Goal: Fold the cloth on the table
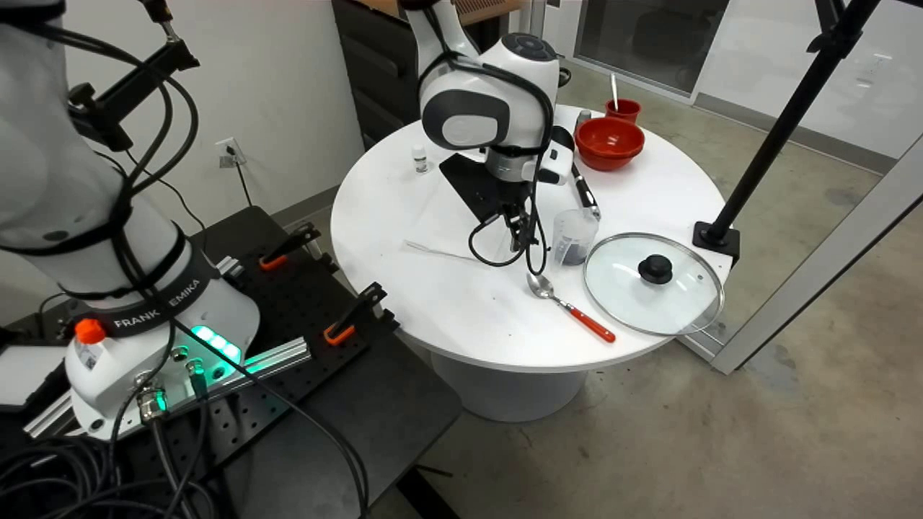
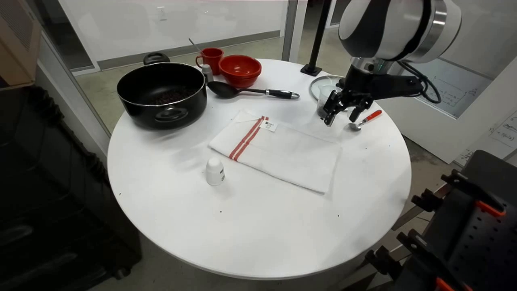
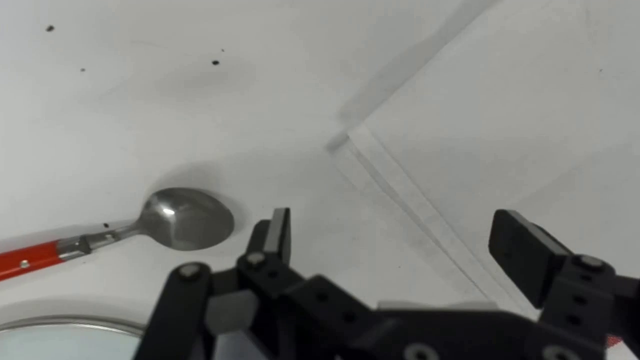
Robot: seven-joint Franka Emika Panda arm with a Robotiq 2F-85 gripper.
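The white cloth lies flat as a rectangle on the round white table, with red stripes and a small tag near one end. It is faint in an exterior view. In the wrist view a corner and hemmed edge of the cloth show, its edge running diagonally between the fingers. My gripper is open and empty above the table by the cloth's plain end. In the wrist view the gripper has its fingers wide apart, one finger over the cloth and one over bare table near the spoon.
A red-handled spoon, glass lid and clear measuring cup stand close to the gripper. A black pot, ladle, red bowls, red mug and white shaker surround the cloth. A black pole rises at the table's edge.
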